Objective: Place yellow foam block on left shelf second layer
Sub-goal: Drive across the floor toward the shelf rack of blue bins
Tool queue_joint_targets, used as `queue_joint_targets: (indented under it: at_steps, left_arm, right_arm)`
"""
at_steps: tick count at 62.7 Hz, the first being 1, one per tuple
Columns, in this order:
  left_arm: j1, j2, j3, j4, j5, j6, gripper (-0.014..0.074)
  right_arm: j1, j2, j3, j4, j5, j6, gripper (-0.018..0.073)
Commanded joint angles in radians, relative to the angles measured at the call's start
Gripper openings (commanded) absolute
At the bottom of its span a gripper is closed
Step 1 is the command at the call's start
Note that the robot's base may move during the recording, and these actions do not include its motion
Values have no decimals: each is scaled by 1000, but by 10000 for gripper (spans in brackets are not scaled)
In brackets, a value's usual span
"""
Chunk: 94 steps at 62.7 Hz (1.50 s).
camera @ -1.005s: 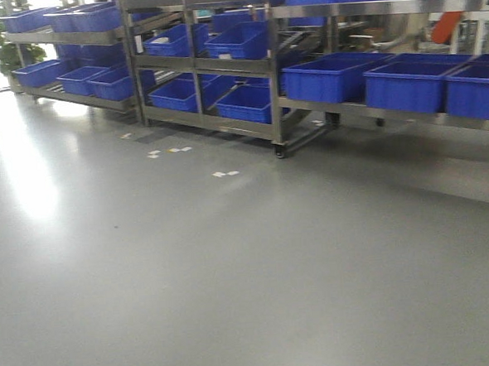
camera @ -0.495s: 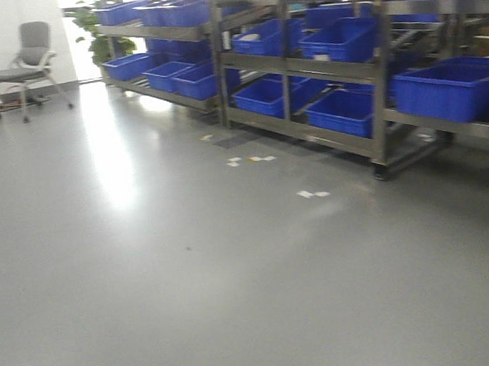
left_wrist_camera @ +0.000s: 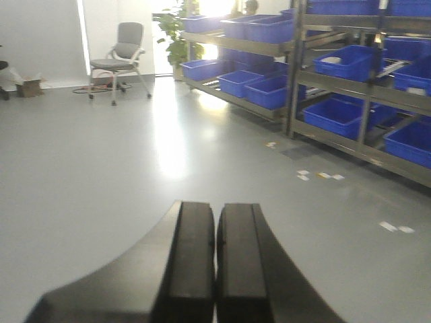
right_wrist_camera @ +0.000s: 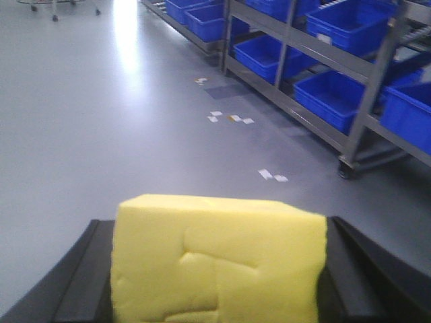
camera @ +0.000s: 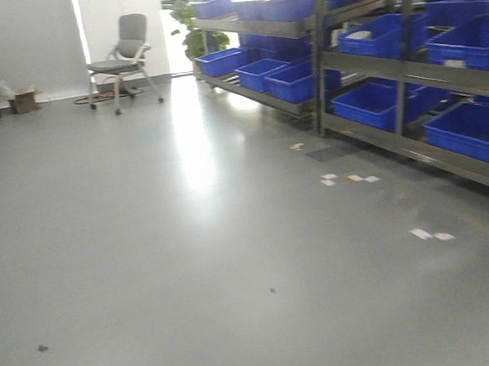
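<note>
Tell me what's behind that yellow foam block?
Grey floor, white tape marks and racks of blue bins show beyond the yellow foam block. It hides the nearest floor and the right gripper's inner faces.

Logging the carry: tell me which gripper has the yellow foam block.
The right gripper, shut on the yellow foam block. The left gripper is also shut, but with nothing in it.

The left gripper [left_wrist_camera: 216,210] is showing at 6 o'clock in its wrist view: two matte black fingers [left_wrist_camera: 192,262] with flat, rectangular faces, their outer sides flaring away in smooth curves toward the base. The right gripper [right_wrist_camera: 219,229] is showing only plain black, sloping fingers [right_wrist_camera: 367,269] at 4 and 8 o'clock of its view.
</note>
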Motion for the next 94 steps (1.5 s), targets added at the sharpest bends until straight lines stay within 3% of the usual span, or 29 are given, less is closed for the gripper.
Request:
queue_joint_targets:
  at_steps: [1, 94]
  left_arm:
    - [-1, 3, 26, -7, -88, -4, 136]
    - [-1, 3, 26, -7, -88, -4, 136]
  right_arm:
    - [-6, 18, -29, -30, -78, -2, 286]
    - [-6, 18, -29, -30, -78, -2, 286]
